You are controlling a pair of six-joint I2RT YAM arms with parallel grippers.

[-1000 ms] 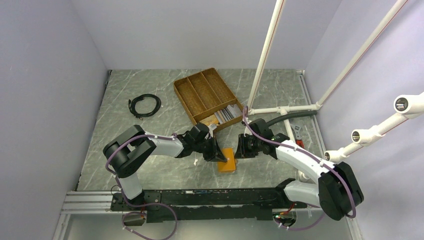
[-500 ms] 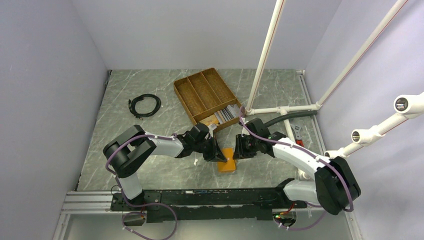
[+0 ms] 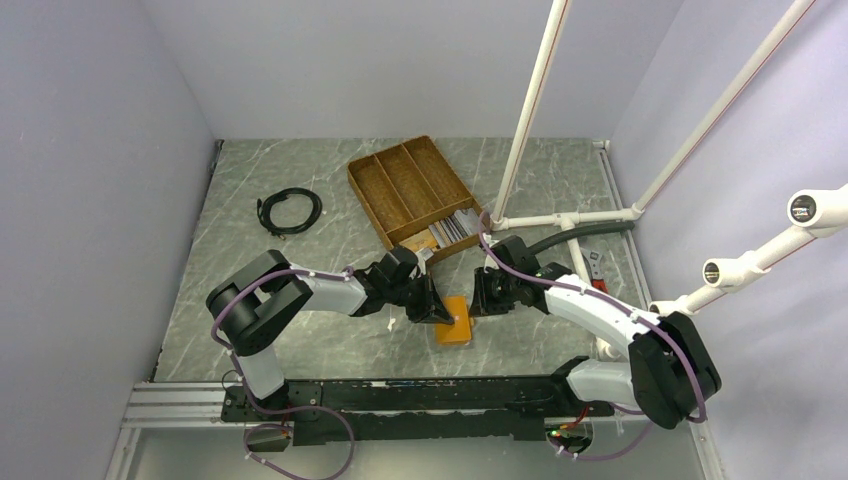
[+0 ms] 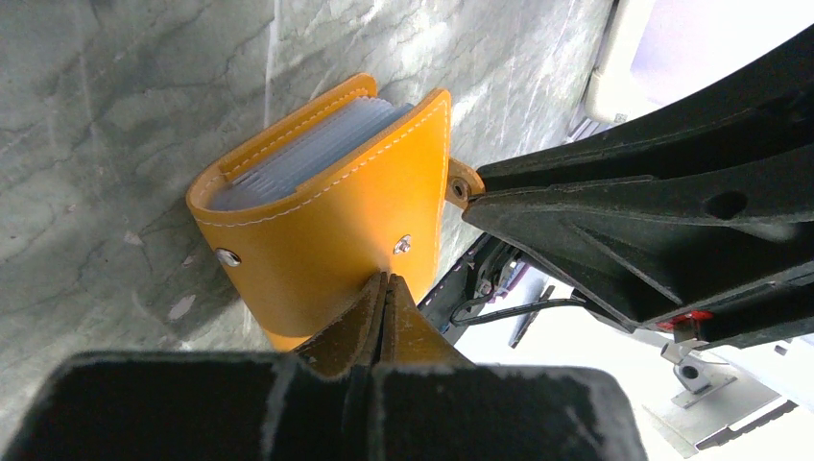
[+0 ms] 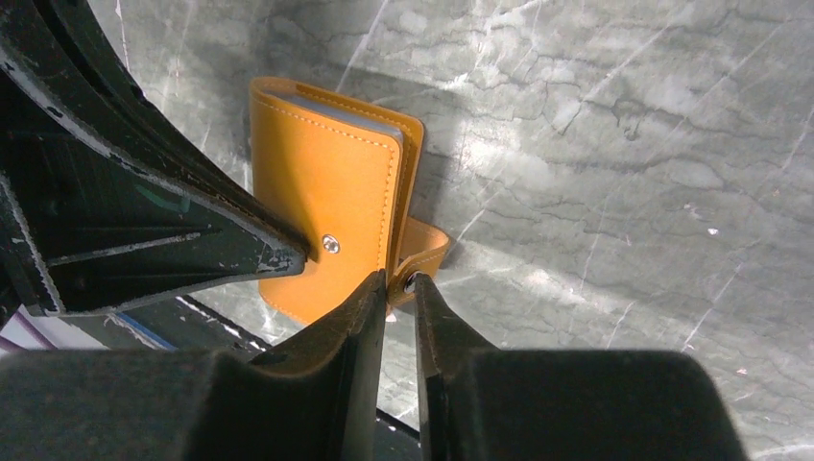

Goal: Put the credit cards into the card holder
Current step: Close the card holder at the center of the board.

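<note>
Over the last second the right arm's elbow has swung slightly inward; the grippers and the wallet have kept their places. At the far left of the marble-patterned table (image 3: 250,330) lies a coiled black cable (image 3: 290,211). Further right stands the divided wicker tray (image 3: 400,185), with the credit cards (image 3: 455,226) stacked on edge in its nearest compartment, its near corner close behind the grippers.

Nearer the arms, the left gripper (image 4: 385,288) has its fingers pressed together. Their tips rest on the front cover of the card holder (image 4: 326,221), just beside the metal snap stud. The orange leather holder lies on the table between the two grippers, folded over, with its pale sleeves showing at the open edge.

On its right side the snap strap (image 5: 424,252) sticks out. The right gripper (image 5: 398,288) is closed to a narrow slit, with the end of that strap between its fingertips.
</note>
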